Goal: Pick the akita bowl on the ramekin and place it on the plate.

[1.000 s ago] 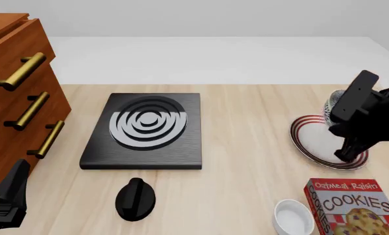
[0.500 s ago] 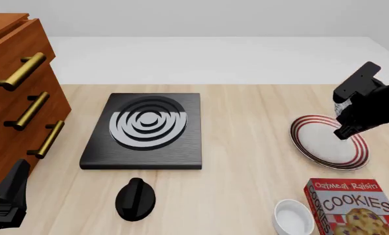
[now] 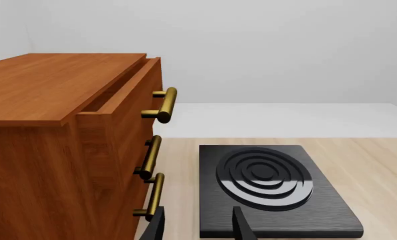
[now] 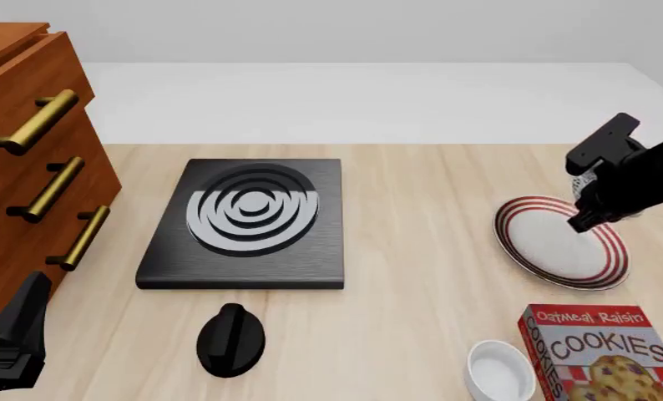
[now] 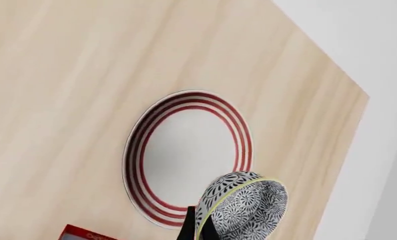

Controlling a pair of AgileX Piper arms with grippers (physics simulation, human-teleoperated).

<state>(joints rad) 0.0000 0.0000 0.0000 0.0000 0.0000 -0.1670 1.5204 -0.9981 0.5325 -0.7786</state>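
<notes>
The akita bowl (image 5: 244, 206), black-and-white patterned with a yellow-green rim, hangs tilted above the far right edge of the plate (image 5: 188, 157). My right gripper (image 5: 198, 231) is shut on its rim. In the front view only a sliver of the bowl (image 4: 578, 182) shows beside the right gripper (image 4: 585, 213), which hovers over the far right part of the red-ringed plate (image 4: 544, 246). The white ramekin (image 4: 498, 372) stands empty near the front edge. My left gripper (image 3: 198, 229) is open and holds nothing, low at the front left (image 4: 8, 347).
A cookie box (image 4: 604, 355) lies right of the ramekin. A black stove plate (image 4: 248, 221) sits mid-table with a black knob (image 4: 231, 338) in front of it. A wooden drawer cabinet (image 4: 31, 167) with brass handles fills the left side.
The right arm has come down and drawn back to the right with the bowl still in its grip, uncovering more of the plate. The left arm has not moved.
</notes>
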